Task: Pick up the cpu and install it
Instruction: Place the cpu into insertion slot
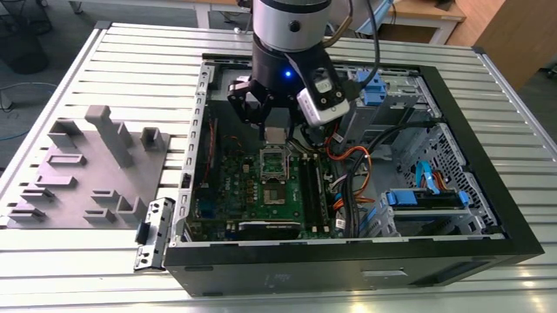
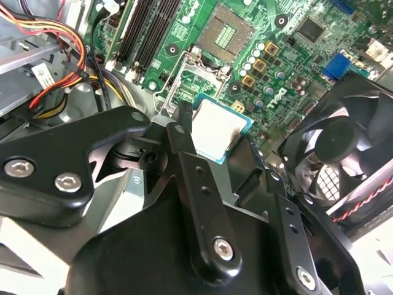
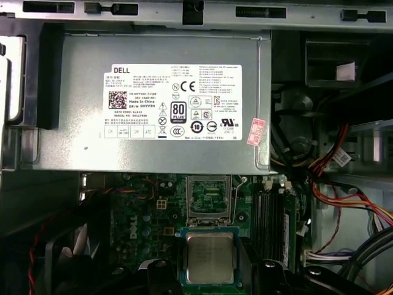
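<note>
My gripper (image 1: pixel 273 129) is clamped on the cpu (image 3: pixel 210 258), just above centre in the exterior view, seemingly short of the open socket (image 3: pixel 209 198). If it goes down off-square, it could damage that socket.

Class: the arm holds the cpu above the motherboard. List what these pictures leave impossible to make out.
- Underside of the cpu: it faces away in both wrist views.
- Two of the cpu's edges: covered by the fingers of the gripper in the second wrist view.
- Pins of the socket: too small in the first wrist view.
</note>
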`<move>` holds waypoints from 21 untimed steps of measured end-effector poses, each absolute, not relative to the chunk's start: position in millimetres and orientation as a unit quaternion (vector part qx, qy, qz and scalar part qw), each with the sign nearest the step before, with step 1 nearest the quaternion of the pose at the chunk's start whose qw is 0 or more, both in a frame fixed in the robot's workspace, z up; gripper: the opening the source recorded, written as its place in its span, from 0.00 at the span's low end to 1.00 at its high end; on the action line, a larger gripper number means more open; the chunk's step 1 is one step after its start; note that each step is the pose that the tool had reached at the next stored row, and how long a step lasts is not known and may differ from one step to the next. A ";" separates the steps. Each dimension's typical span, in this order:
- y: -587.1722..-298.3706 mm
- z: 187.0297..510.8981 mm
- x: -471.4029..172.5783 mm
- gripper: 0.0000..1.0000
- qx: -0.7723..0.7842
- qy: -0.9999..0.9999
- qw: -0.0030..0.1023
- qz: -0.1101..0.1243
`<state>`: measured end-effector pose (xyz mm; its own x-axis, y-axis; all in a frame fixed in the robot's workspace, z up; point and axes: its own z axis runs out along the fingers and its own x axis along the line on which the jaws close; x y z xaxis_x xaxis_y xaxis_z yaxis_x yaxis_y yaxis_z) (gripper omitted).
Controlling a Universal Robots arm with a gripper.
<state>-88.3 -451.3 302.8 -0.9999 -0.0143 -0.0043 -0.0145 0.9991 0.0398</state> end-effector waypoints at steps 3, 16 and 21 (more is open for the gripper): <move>-451.3 301.2 -88.3 0.47 -0.007 1.000 0.002 0.020; -452.6 291.5 -90.1 0.47 -0.008 1.000 0.006 0.019; -457.0 286.0 -91.7 0.47 -0.008 1.000 0.007 0.020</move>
